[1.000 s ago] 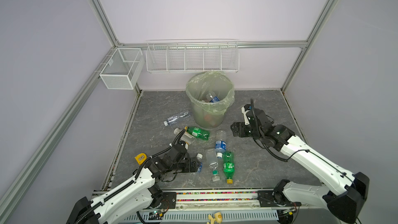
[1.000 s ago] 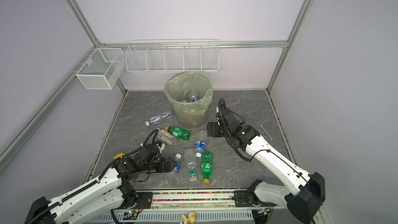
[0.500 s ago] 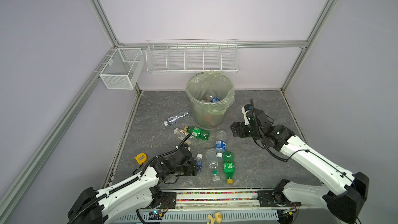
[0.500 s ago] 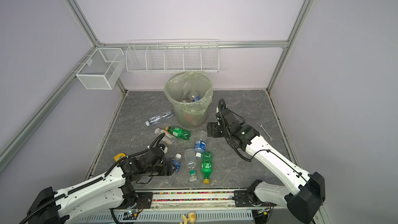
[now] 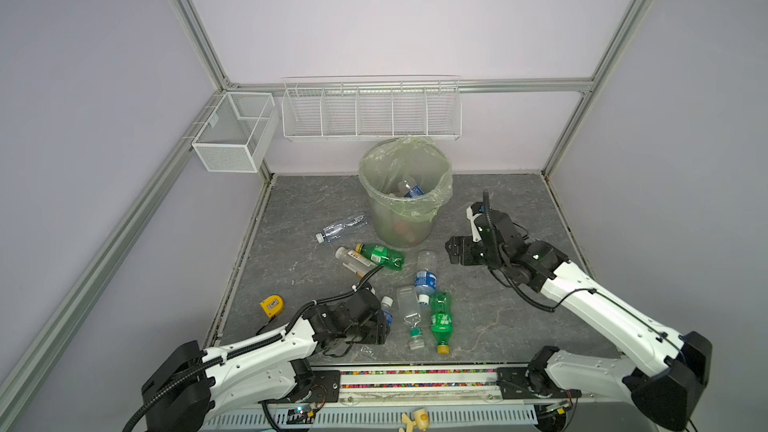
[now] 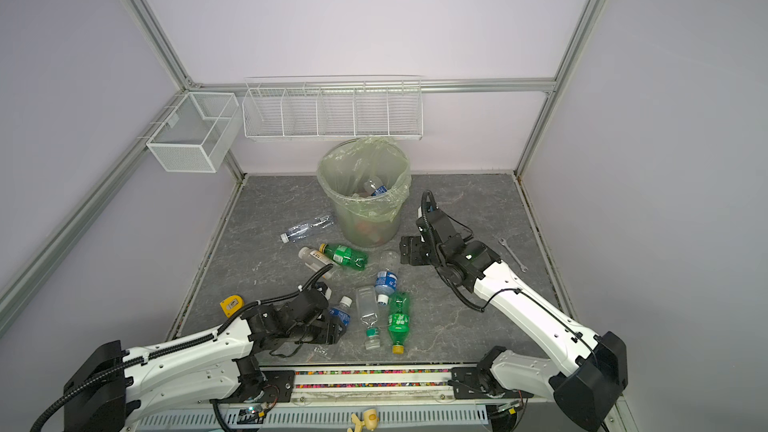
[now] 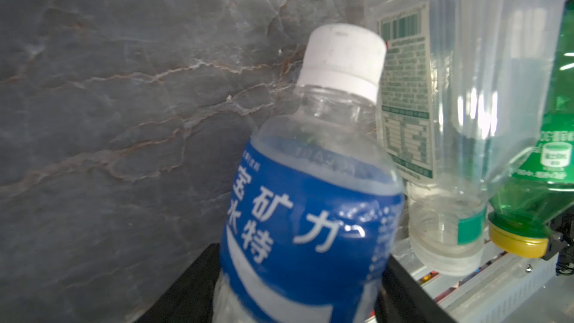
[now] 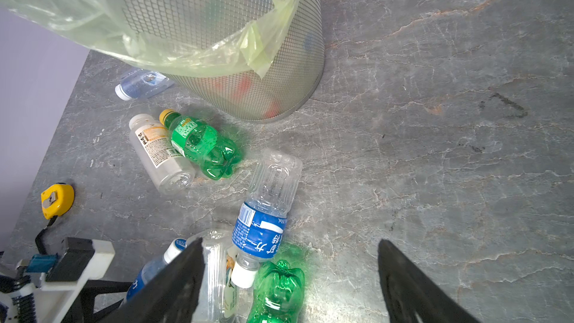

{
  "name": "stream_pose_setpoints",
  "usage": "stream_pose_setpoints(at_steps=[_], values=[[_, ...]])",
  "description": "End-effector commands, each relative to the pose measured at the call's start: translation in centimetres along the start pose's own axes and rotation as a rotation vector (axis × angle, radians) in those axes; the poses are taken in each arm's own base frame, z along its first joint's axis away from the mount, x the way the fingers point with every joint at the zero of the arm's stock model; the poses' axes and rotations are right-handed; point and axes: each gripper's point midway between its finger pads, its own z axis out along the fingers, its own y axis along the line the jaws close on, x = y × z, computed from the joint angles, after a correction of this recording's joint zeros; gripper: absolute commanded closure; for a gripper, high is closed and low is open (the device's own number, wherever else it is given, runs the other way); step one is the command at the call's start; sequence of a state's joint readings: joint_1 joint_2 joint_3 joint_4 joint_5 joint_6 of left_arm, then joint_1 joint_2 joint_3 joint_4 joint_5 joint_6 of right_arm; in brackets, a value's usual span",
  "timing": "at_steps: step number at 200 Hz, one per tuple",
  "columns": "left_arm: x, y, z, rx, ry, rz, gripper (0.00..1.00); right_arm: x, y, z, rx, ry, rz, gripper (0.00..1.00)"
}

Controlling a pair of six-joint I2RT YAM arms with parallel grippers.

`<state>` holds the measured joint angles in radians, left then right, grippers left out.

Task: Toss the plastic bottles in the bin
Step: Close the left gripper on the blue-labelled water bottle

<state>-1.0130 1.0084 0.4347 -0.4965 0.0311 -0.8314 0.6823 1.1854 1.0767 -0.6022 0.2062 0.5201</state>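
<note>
- The left end effector [image 5: 377, 328] sits low on the near left of the surface [image 5: 523, 197]. A blue-label bottle [image 7: 310, 200] is between its jaws.
- I cannot tell if the jaws press on this bottle or just stand beside it (the left wrist view cuts them off at its edge).
- The bottle lies with its white cap pointing far and its bottom toward the arm. So its long way runs from near to far.
- The bin [image 5: 399, 226] stands far from it and a bit to the right, well apart. It is much taller, so I think the bottle must go up and over the rim.
- The right end effector [image 5: 454, 251] hangs just right of the bin. Its jaws are wide apart, with nothing in them.
- The left arm is nearer to this bottle. The right arm is nearer to the second blue-label bottle [image 5: 426, 276] in the middle.
- A clear bottle [image 5: 409, 311] and a green bottle [image 5: 440, 320] lie side by side, just right of the left end effector.
- In both top views the arm hides the lower half of the blue-label bottle.
- A bottle in the bin [image 5: 411, 191] shows near the top. Lower down I see only blurry red spots through the bag.
</note>
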Motion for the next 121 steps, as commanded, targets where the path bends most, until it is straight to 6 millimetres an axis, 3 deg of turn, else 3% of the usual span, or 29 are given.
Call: stream_pose_setpoints(at_steps=[1,17,39,121], values=[[-0.5,0.2,0.0,-0.025,-0.024,-0.012,0.32,0.2,-0.7,-0.5,0.019,-0.013,-0.001,0.12],[-0.4,0.2,-0.1,-0.036,-0.01,-0.011,0.37,0.3,-0.8,-0.5,0.023,-0.012,0.0,0.12],[-0.3,0.3,0.0,-0.042,-0.005,-0.017,0.5,0.6,-1.0,-0.7,0.025,-0.012,0.005,0.12],[-2.9,0.2,-2.8,-0.07,-0.128,-0.045,0.51,0.6,-1.9,-1.5,0.052,-0.039,0.008,0.12]])
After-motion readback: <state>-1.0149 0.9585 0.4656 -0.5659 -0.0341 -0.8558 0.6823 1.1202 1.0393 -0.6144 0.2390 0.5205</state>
